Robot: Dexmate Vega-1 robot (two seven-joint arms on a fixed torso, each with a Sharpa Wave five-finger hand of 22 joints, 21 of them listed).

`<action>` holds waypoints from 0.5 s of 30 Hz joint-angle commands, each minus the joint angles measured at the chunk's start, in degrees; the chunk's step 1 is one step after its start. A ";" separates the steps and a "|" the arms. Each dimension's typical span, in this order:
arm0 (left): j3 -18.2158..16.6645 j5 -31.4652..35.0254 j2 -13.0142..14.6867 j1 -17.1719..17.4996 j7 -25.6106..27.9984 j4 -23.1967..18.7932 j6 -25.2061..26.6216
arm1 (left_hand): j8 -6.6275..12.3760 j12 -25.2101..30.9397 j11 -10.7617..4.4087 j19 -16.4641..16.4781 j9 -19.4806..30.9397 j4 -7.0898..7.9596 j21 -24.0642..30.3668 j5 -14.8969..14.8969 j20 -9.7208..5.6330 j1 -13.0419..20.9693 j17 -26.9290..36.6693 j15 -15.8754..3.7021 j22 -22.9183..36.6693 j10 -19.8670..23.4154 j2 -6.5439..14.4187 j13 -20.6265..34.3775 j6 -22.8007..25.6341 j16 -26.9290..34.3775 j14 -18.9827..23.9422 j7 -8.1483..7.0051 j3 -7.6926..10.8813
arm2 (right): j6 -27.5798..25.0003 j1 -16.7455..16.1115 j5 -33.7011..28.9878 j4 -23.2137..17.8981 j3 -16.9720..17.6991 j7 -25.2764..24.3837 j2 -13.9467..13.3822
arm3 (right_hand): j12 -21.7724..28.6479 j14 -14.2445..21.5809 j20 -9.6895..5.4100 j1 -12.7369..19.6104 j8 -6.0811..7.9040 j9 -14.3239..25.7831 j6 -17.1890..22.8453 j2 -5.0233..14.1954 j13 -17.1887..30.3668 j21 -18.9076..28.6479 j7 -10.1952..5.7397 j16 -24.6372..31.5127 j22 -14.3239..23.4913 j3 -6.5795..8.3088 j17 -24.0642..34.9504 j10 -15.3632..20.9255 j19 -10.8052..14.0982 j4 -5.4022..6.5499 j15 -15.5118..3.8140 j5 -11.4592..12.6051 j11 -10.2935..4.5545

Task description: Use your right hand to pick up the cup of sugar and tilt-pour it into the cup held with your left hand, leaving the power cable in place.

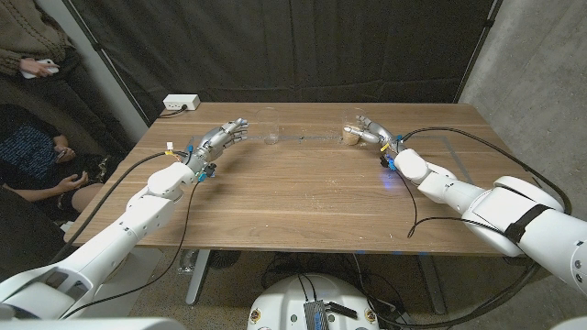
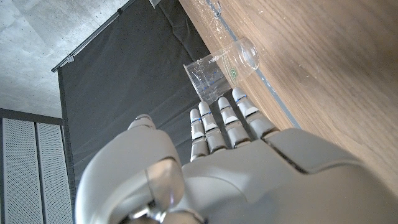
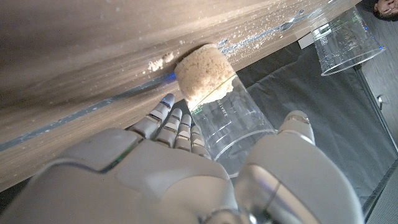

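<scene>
**Cup of sugar between the right fingers, empty cup ahead of the left**

The cup of sugar stands in the head view at the far side of the wooden table, with the right hand just beside it, fingers reaching around its far side. The empty cup stands clear and upright beyond the fingertips of the left hand, whose fingers are stretched out and apart, holding nothing. A black power cable loops across the table behind the right wrist. A white power strip sits at the far left corner, and a seated person shows beside the table.

In the left wrist view, the left hand shows straight fingers pointing at the empty cup, whose rim lies just past the fingertips; whether they touch cannot be told.

In the right wrist view, the cup of sugar stands on the table between the fingers and the thumb of the right hand. The fingers lie against or very near one wall, and the thumb stands apart from the other. Brownish sugar fills the cup's bottom part, and loose grains lie scattered on the wood beyond the fingertips. The empty cup stands farther off.
</scene>
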 commanded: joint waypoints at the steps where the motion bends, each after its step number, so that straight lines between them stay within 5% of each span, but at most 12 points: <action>1: -0.11 -0.03 0.15 -0.38 -0.19 0.61 -0.01 | -0.14 -0.03 -0.16 0.13 0.16 0.11 -0.08 0.46 -0.29 -0.42 0.00 -4.13 0.09 0.70 0.06 0.09 0.32 0.14 0.67 -0.01 0.14 | -3.27 0.97 1.99 2.23 -0.30 -0.66 2.22 | -0.05 -0.30 0.23 0.53 -0.12 0.06 -0.50 0.46 0.11 -0.17 0.11 -0.06 0.19 0.36 0.13 -0.73 -0.25 -0.43 -0.02 0.31 -0.01; 15: 0.22 0.19 -0.14 -1.34 -0.60 1.74 0.10 | -0.25 -0.13 0.04 0.16 0.23 0.05 -0.17 0.48 -0.41 -0.49 -0.03 -4.14 0.09 0.68 0.00 0.09 0.47 0.13 0.66 -0.03 0.25 | -7.68 1.97 4.78 3.49 -1.43 -2.07 4.05 | 0.27 0.00 0.90 0.99 0.16 0.12 -0.09 0.84 0.14 -0.49 -0.29 0.26 0.27 0.62 0.13 -0.40 -0.35 -0.68 -0.13 0.19 -0.07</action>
